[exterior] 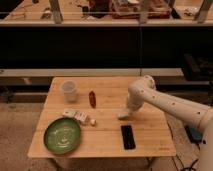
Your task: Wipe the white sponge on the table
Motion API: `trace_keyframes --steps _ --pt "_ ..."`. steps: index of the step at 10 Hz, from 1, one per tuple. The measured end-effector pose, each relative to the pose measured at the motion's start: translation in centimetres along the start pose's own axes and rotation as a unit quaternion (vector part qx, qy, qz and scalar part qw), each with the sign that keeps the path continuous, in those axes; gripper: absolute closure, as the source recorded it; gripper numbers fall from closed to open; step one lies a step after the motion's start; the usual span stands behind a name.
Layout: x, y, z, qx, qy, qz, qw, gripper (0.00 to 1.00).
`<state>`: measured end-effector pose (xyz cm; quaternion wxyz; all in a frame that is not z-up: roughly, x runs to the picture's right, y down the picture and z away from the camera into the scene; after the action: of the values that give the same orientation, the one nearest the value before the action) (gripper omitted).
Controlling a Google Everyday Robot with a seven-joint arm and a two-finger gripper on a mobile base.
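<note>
The light wooden table (150, 142) fills the middle of the camera view. My gripper (123, 114) is down at the tabletop, right of centre, just above the black phone (128, 136). A small off-white patch at the gripper's tip, touching the wood, looks like the white sponge (121, 116). I cannot separate it clearly from the gripper. The white arm (165, 102) reaches in from the right.
A green plate (62, 135) sits at the front left. A white bottle (76, 115) lies on its side behind it. A translucent white cup (69, 90) and a red object (92, 98) stand at the back. A dark counter runs behind the table.
</note>
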<state>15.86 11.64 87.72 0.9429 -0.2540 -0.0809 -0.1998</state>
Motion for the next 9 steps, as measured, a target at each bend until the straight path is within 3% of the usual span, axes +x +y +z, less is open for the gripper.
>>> trace_keyframes --steps 1,5,7,9 --pt "0.2 -0.5 -0.4 -0.001 0.007 0.012 0.9999 0.96" --pt "6.9 -1.5 -2.2 -0.01 0.034 0.077 0.9964 0.96" --pt "10.6 -1.3 -2.3 -0.011 0.036 0.112 0.993 0.96" --pt "11.9 -1.6 -2.6 0.0 0.022 0.132 0.9911 0.96"
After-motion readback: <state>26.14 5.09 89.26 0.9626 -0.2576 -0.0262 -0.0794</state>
